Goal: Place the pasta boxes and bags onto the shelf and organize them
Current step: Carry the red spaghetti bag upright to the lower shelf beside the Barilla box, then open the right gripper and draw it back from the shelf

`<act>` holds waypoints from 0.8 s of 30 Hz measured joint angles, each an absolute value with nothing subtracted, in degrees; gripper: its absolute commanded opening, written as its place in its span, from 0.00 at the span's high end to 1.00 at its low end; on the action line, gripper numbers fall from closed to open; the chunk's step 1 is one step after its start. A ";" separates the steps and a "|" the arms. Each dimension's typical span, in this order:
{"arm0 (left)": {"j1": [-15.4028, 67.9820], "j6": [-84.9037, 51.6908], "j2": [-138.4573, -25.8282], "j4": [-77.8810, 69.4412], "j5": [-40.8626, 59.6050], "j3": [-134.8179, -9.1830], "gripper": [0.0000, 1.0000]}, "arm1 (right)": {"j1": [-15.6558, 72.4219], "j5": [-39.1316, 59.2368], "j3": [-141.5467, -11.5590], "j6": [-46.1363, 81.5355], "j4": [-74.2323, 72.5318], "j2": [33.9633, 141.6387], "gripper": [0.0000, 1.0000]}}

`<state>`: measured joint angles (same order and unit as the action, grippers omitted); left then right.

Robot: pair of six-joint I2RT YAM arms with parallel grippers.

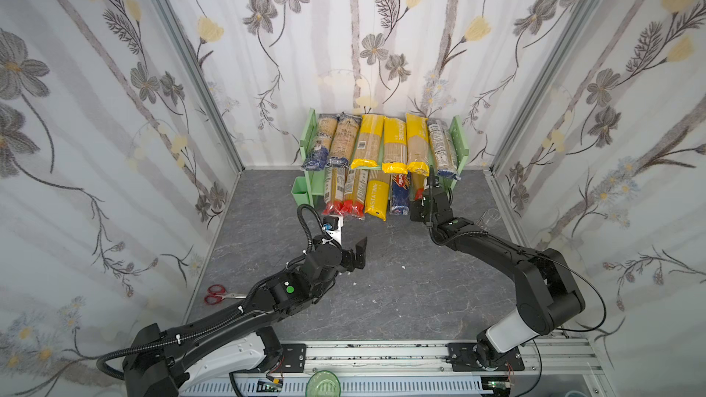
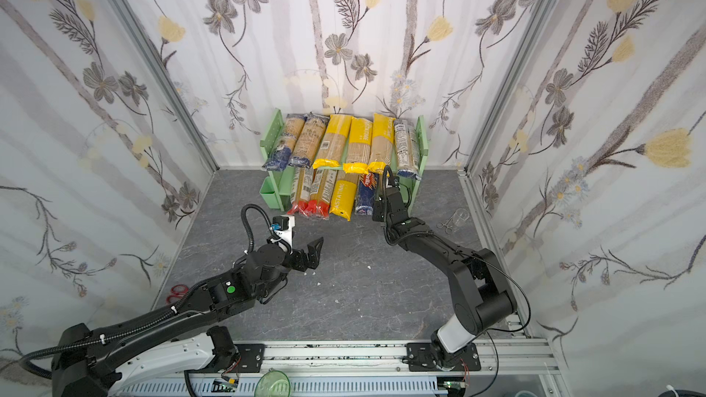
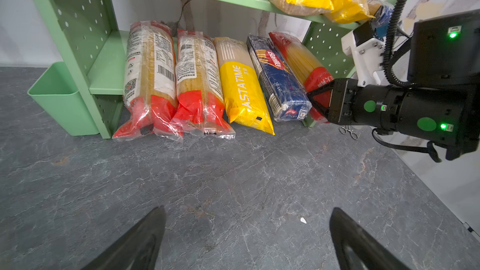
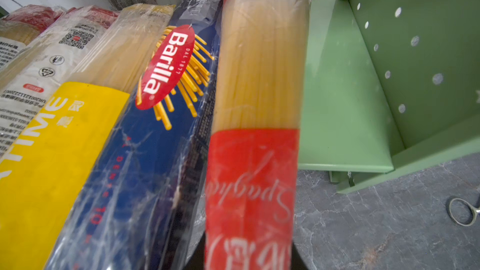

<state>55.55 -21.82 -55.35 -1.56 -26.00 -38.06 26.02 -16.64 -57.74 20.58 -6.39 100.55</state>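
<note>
The mint-green shelf (image 1: pixel 460 143) (image 3: pixel 78 22) stands against the back wall with several pasta bags (image 1: pixel 393 139) across its top tier. On the bottom tier lie two red-ended bags (image 3: pixel 148 74) (image 3: pixel 198 74), a yellow Pastatime bag (image 3: pixel 241 87) (image 4: pixel 52 151) and the dark-blue Barilla box (image 1: pixel 399 192) (image 4: pixel 155 125). Right of the box, a red-ended spaghetti bag (image 4: pixel 259 74) (image 3: pixel 304 58) reaches into the shelf. My right gripper (image 3: pixel 319 97) (image 4: pixel 248 255) is shut on its near red end. My left gripper (image 1: pixel 359 252) (image 3: pixel 246 219) hovers open and empty over the table, in front of the shelf.
A small green square cup (image 1: pixel 300 190) (image 3: pixel 62 100) hangs at the shelf's left side. Red scissors (image 1: pixel 216 294) lie near the left wall. Metal forceps (image 2: pixel 449 221) (image 4: pixel 462 211) lie right of the shelf. A green bowl (image 1: pixel 324 383) sits on the front rail.
</note>
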 measured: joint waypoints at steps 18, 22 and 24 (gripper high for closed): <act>55.37 -22.09 -55.86 -1.63 -26.55 -39.59 0.00 | 22.55 -16.86 -57.25 19.40 -10.81 102.76 0.00; 55.37 -22.22 -54.83 -1.61 -26.06 -39.20 0.00 | 22.55 -16.80 -55.59 19.66 -10.41 100.14 0.00; 55.37 -22.33 -53.98 -1.61 -25.85 -38.98 0.00 | 22.63 -16.71 -54.54 20.08 -10.41 98.28 0.00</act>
<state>55.37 -22.33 -53.98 -1.61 -25.85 -38.98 22.63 -16.71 -54.54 20.08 -10.41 98.28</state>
